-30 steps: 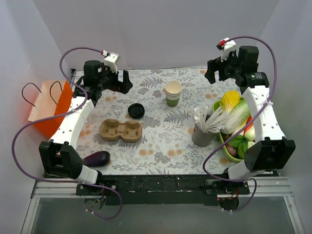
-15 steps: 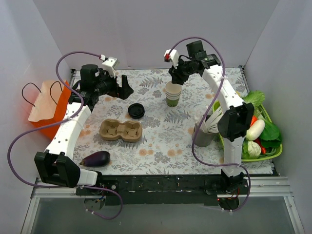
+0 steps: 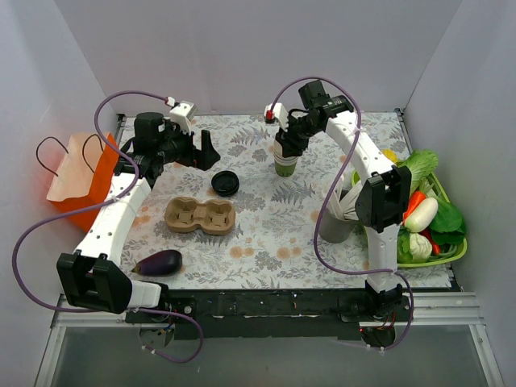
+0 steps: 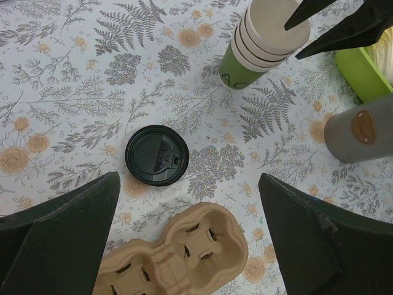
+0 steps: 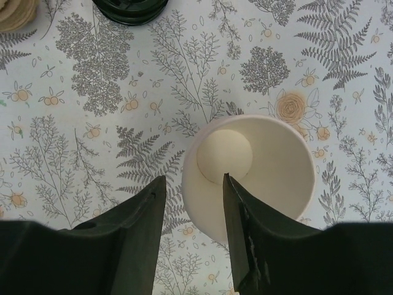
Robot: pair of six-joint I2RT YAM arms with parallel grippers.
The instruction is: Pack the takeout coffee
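No takeout coffee with its lid on shows in any view. A stack of lidless cream-and-green cups stands at the back middle. A loose black lid lies left of it. My right gripper hangs over the stack, half open. One finger is over the top cup's inside, the other outside its left wall, and neither presses the wall. My left gripper hovers wide open over the lid and the cardboard cup carrier, holding nothing.
An orange paper bag stands off the left edge. A purple eggplant lies near the front left. A grey holder of white utensils stands beside a green basket of vegetables on the right. White walls close in three sides.
My right arm has swung from the far right corner to above the cup stack, and its jaws have narrowed to about half. The left arm has shifted only slightly.
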